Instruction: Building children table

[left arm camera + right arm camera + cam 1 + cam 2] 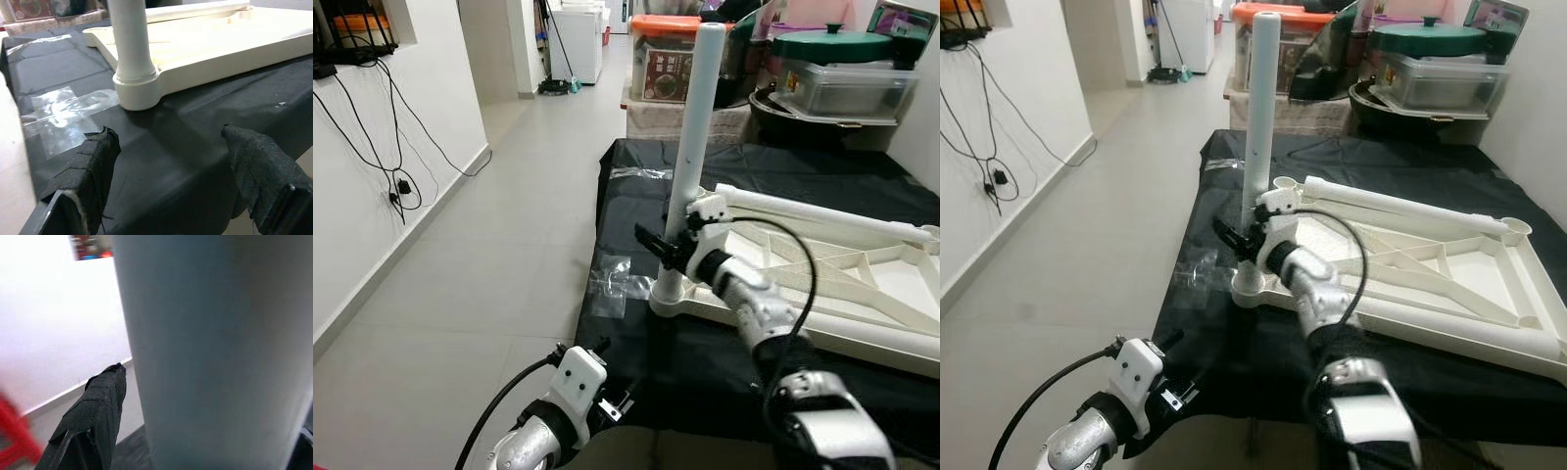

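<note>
The white plastic tabletop (822,279) lies upside down on a black cloth (705,352), its ribbed underside facing up. 1 white tubular leg (690,147) stands upright in the socket at the near left corner (139,90). A second leg (1391,208) lies flat along the far edge.

Leg (692,147) upright in tabletop (862,284) corner

Smooth matt plastic leg (693,147); matt black cloth (636,333); glossy tape (63,110).

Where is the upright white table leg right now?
The white table leg stands in the near-left corner socket of the upturned tabletop, with the right end effector around it.
</note>
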You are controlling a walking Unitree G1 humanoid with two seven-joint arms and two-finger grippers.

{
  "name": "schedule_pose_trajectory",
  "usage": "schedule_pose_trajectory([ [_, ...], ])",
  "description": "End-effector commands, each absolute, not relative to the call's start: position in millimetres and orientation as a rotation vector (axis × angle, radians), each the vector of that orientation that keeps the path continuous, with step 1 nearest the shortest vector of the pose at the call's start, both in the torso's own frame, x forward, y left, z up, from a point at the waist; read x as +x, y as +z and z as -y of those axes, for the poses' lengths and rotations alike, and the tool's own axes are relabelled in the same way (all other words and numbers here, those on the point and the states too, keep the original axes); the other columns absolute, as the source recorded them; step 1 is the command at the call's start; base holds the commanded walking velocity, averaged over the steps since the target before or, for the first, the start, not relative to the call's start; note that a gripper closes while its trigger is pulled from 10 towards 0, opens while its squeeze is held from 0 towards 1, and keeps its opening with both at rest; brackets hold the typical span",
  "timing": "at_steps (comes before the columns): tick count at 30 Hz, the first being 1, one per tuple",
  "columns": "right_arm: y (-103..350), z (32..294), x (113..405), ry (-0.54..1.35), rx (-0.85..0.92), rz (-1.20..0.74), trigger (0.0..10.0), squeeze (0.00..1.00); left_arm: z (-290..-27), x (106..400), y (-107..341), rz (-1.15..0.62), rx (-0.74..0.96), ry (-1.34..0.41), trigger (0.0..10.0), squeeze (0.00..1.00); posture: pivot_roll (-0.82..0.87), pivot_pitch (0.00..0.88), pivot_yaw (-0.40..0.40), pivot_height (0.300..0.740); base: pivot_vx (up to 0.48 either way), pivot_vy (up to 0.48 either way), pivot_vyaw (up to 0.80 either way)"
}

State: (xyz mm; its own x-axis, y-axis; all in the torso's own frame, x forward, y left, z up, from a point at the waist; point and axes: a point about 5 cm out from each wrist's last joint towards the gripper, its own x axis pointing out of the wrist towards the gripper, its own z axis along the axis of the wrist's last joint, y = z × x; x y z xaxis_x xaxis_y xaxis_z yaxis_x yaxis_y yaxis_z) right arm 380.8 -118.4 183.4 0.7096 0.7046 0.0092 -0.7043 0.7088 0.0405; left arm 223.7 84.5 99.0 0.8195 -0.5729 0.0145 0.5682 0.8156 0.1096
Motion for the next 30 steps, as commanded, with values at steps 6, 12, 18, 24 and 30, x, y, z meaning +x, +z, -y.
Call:
schedule_pose_trajectory([
  [6, 180, 76, 370, 1.227, 0.026, -0.107, 10.0, 0.00, -84, 221, 96, 0.041, 0.112, -0.613, 10.0, 0.00, 0.11, 0.000, -0.074, 0.740, 0.000, 0.000, 0.00],
  [12, 178, 60, 365, 1.365, -0.005, -0.142, 8.9, 0.00, -83, 219, 96, 0.042, 0.115, -0.613, 10.0, 0.00, 0.12, 0.000, -0.079, 0.740, 0.000, 0.000, 0.00],
  [18, 179, 50, 366, 1.326, -0.021, -0.099, 0.0, 0.00, -83, 218, 95, 0.038, 0.113, -0.616, 10.0, 0.00, 0.11, 0.000, -0.070, 0.740, 0.000, 0.000, 0.00],
  [24, 178, 51, 372, 1.151, -0.046, -0.031, 0.0, 0.00, -83, 217, 94, 0.035, 0.112, -0.622, 10.0, 0.00, 0.11, 0.000, -0.064, 0.740, 0.000, 0.000, 0.00],
  [30, 174, 74, 393, 0.553, -0.028, -0.026, 0.0, 0.00, -83, 218, 95, 0.037, 0.111, -0.620, 10.0, 0.00, 0.10, 0.000, -0.060, 0.740, 0.000, 0.000, 0.00],
])
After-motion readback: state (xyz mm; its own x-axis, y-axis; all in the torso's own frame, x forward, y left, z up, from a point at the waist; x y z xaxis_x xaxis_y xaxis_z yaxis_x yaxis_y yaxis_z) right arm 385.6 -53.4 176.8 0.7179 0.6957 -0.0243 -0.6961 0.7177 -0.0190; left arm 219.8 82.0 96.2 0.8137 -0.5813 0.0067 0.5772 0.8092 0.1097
